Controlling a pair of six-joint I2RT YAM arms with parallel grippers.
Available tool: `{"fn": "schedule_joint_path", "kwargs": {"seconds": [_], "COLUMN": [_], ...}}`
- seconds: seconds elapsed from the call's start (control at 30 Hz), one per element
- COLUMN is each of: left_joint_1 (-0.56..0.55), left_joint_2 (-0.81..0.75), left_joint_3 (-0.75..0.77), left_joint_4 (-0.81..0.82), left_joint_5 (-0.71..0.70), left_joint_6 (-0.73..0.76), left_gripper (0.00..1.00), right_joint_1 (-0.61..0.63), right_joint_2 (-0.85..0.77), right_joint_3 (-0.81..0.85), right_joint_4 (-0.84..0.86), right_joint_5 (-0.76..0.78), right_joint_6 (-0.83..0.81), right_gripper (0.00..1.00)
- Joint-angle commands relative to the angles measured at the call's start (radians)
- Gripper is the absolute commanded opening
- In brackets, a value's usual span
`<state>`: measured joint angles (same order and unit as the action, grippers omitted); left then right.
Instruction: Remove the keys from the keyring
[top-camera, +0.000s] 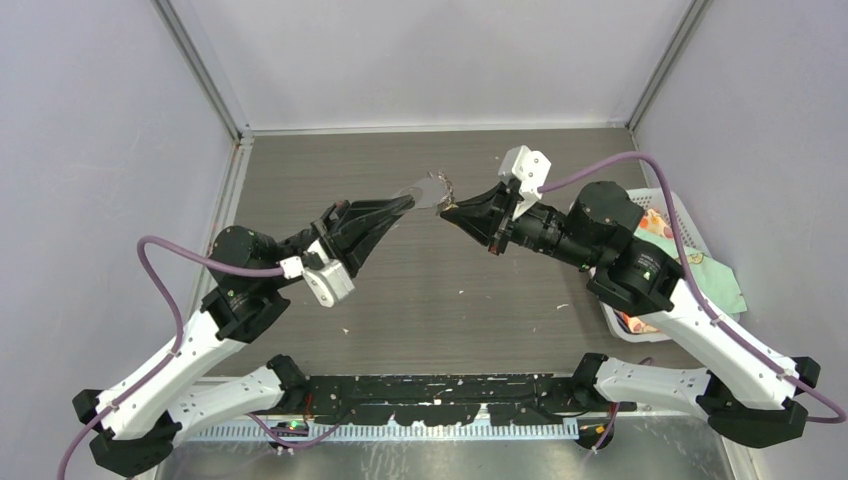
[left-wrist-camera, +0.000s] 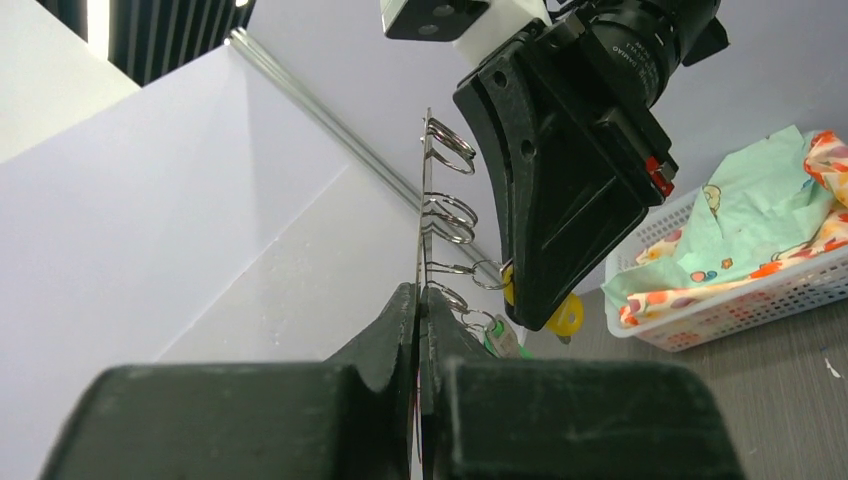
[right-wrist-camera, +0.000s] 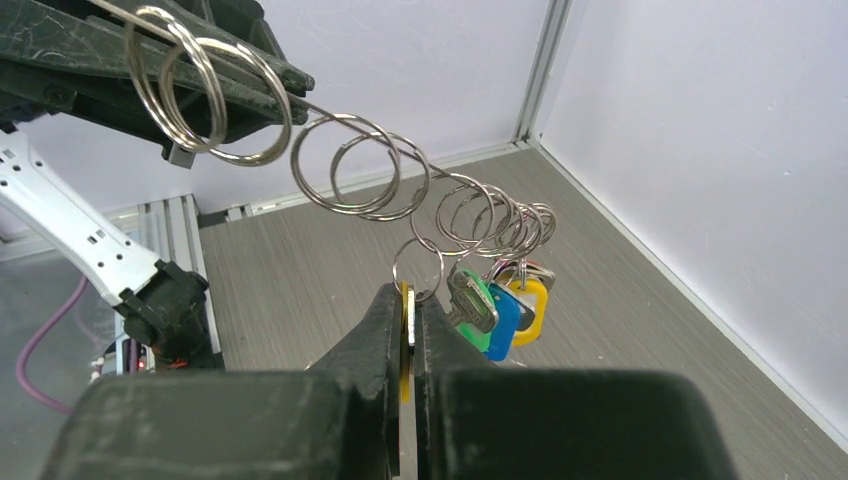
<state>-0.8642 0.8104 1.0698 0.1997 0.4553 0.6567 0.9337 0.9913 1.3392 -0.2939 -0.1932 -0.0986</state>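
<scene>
Right wrist view: keys (right-wrist-camera: 497, 305) bunched at the low end of a row of split rings (right-wrist-camera: 350, 170); green, blue and yellow heads showing, hanging free over the bench (right-wrist-camera: 300, 280).
Keyring (left-wrist-camera: 424, 200): thin metal plate, edge-on and upright in the left wrist view, held in mid-air between the two arms, rings strung along one edge.
Left end effector (left-wrist-camera: 418, 297): clenched on the lower part of the keyring, one finger flat on each face.
Right end effector (right-wrist-camera: 410, 297): clamped on a yellow key (right-wrist-camera: 407, 330), its ring joining the row just above the fingertips.
Handling, as a judgement: plate stiff, thin and light; smooth metal, likely to swivel in a narrow pinch, so best taken flat across both faces, away from the ring-lined edge. Keys small, light, loose-swinging; plastic head the surest hold. Rings springy and tight-coiled, probably needing a twist rather than a straight pull.
Hidden or unclear: plate's cutout and holes not visible from either wrist; blade of the yellow key buried between the fingers; number of keys hard to count, heads overlapping; top view too small for detail.
Surroundings: white basket (left-wrist-camera: 720, 310) with patterned cloth (left-wrist-camera: 760, 215) on the bench by the right arm, well apart from the keyring.
</scene>
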Motion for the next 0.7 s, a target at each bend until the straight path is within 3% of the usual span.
{"fn": "schedule_joint_path", "kwargs": {"seconds": [0.0, 0.67], "left_joint_1": [0.002, 0.001], "left_joint_2": [-0.010, 0.000], "left_joint_3": [0.034, 0.076], "left_joint_4": [0.194, 0.163], "left_joint_5": [0.021, 0.070], "left_joint_6": [-0.015, -0.088], "left_gripper": [0.00, 0.00], "right_joint_1": [0.003, 0.002], "right_joint_2": [-0.024, -0.020], "right_joint_3": [0.017, 0.103], "right_joint_4": [0.093, 0.112], "right_joint_5": [0.003, -0.031], "right_joint_6": [0.010, -0.081], "right_gripper": [0.01, 0.01]}}
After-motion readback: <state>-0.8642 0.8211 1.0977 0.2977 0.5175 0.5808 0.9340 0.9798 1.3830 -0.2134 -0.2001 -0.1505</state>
